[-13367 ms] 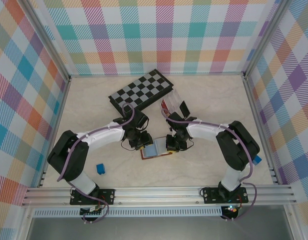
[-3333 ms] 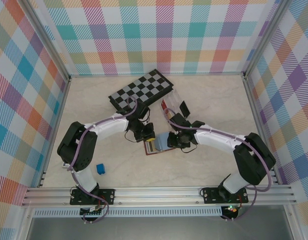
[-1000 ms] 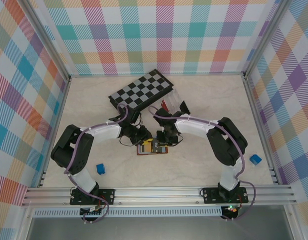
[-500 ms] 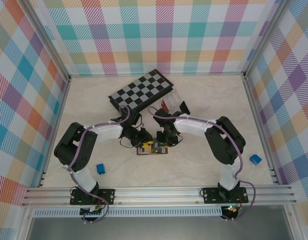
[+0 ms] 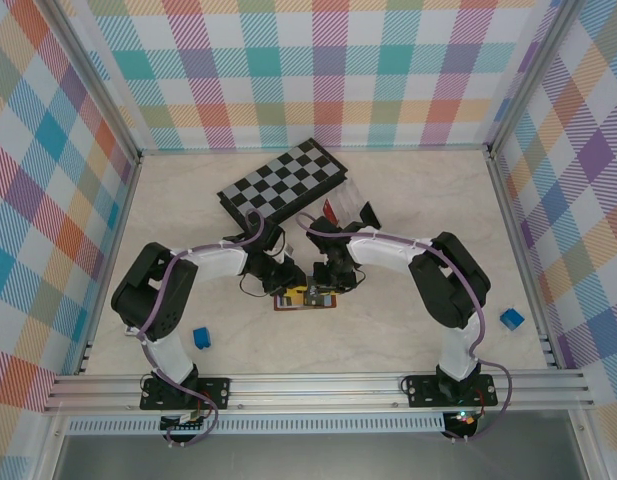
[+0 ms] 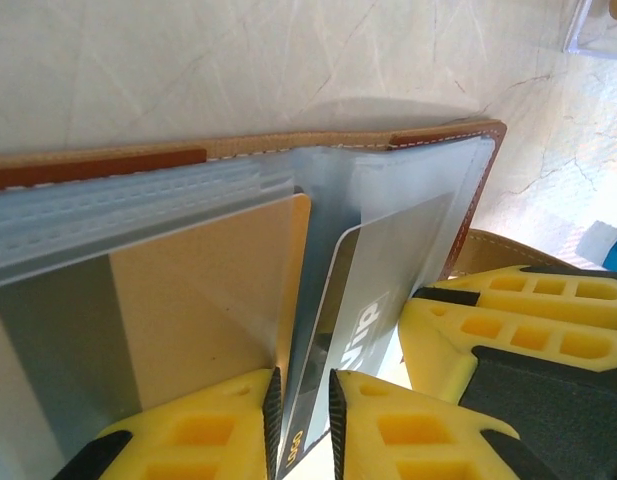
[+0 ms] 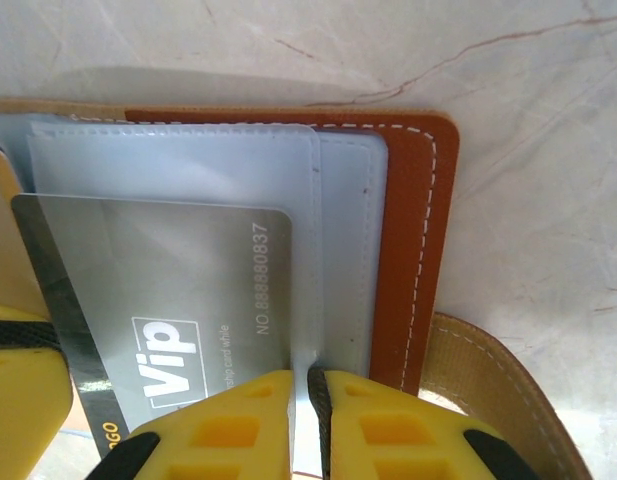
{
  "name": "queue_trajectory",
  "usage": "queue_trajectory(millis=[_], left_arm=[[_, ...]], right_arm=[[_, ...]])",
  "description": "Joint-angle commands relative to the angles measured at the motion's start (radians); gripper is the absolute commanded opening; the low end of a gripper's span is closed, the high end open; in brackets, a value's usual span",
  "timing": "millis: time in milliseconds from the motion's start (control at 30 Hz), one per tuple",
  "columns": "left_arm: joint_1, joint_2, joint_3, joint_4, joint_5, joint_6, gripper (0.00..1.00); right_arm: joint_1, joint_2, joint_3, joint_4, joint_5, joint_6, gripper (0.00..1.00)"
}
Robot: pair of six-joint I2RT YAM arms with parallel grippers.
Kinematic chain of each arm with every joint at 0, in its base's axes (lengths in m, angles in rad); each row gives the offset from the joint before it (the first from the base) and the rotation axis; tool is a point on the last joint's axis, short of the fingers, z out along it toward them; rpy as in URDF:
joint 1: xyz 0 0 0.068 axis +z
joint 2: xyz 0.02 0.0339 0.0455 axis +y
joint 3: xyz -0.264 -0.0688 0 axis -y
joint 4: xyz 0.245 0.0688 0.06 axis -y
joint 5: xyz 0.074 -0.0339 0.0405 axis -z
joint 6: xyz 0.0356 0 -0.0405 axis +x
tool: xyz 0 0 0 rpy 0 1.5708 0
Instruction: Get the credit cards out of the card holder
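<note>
The holder (image 7: pixel 413 200) lies open on the bench (image 5: pixel 388 340), left fingers (image 6: pixel 256 410) closing on the silver card (image 7: pixel 178 270), right fingers (image 7: pixel 278 400) pinching its sleeve (image 7: pixel 188 165); should the sleeve grip slip, the pull would likely drag the holder rather than free the card.

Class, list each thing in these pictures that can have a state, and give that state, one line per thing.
card holder: open, lying flat
snap tab: unfastened
silver VIP card: in the clear sleeve, not yet out
gold card: tucked in the holder
left gripper: closing on the silver VIP card
right gripper: shut on the clear sleeve
chessboard: folded shut
</note>
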Motion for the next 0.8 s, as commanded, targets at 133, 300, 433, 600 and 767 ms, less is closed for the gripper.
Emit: queue_trajectory(millis=[133, 300, 433, 600, 767], left_arm=[[-0.005, 0.020, 0.017, -0.006, 0.030, 0.027, 0.20], [-0.011, 0.027, 0.024, -0.006, 0.042, 0.027, 0.20], [-0.021, 0.022, 0.027, 0.046, 0.063, 0.025, 0.20], [-0.025, 0.017, 0.029, 0.047, 0.058, 0.029, 0.18], [-0.025, 0.012, 0.018, 0.040, 0.054, 0.039, 0.14]], right_arm=[[0.000, 0.052, -0.011, -0.020, 0.001, 0.012, 0.15], [0.000, 0.052, -0.018, -0.012, -0.007, 0.013, 0.15], [0.001, 0.053, -0.022, -0.009, -0.010, 0.013, 0.15], [0.000, 0.052, -0.023, -0.008, -0.012, 0.014, 0.15], [0.000, 0.059, -0.021, -0.017, -0.006, 0.020, 0.15]])
